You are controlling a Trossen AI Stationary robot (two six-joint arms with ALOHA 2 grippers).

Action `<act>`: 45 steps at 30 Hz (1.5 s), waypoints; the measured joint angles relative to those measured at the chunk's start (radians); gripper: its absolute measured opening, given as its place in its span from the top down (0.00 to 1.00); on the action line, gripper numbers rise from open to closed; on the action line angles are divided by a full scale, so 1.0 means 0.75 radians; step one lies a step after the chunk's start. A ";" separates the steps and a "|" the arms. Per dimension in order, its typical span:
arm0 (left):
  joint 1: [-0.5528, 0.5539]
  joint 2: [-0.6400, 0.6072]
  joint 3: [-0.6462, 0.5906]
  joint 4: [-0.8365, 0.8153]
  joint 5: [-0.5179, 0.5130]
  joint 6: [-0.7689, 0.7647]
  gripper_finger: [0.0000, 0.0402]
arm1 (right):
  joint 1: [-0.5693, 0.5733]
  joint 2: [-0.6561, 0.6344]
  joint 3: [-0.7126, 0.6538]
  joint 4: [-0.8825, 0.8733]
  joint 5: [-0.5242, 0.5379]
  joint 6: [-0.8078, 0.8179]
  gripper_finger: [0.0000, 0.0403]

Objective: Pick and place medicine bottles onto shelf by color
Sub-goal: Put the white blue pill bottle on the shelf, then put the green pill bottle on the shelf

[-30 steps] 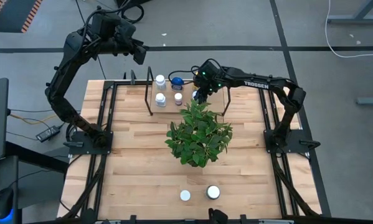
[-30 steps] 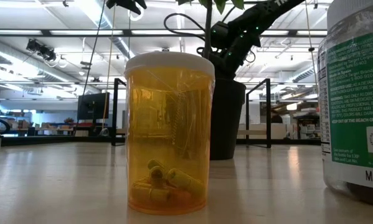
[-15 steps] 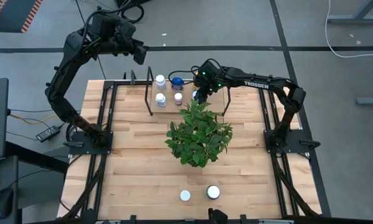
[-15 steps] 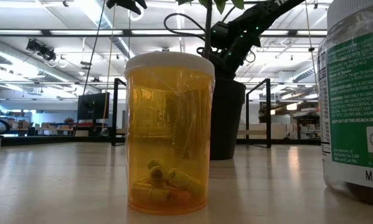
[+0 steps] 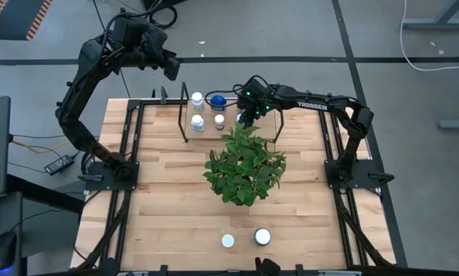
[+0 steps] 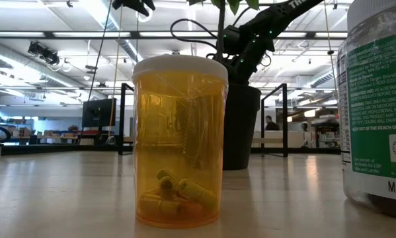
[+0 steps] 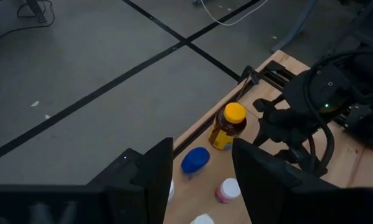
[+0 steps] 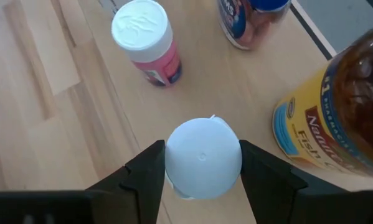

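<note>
At the far edge of the table, the right gripper (image 8: 202, 168) is reaching down, its fingers closing around a white-capped bottle (image 8: 203, 158). The left gripper (image 7: 202, 171) is hanging raised beyond the table's far left corner, fingers apart and holding nothing.

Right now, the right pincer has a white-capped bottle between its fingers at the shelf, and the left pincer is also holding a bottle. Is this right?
Not quite. The right pincer does have a white-capped bottle between its fingers at the shelf, but the left pincer holds nothing. The left wrist view shows its fingers apart with no bottle gripped between them, and the high view shows that arm raised behind the table.
</note>
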 joint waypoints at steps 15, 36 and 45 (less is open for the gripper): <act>0.000 0.000 0.000 -0.017 0.000 0.001 0.57 | 0.001 -0.012 0.008 -0.031 0.001 0.088 0.38; -0.040 -0.061 -0.001 -0.059 0.011 -0.067 0.57 | 0.005 -0.368 0.042 -0.241 0.056 0.199 0.37; -0.126 -0.063 -0.001 -0.115 0.016 -0.180 0.57 | 0.093 -0.574 0.042 -0.351 0.063 0.296 0.37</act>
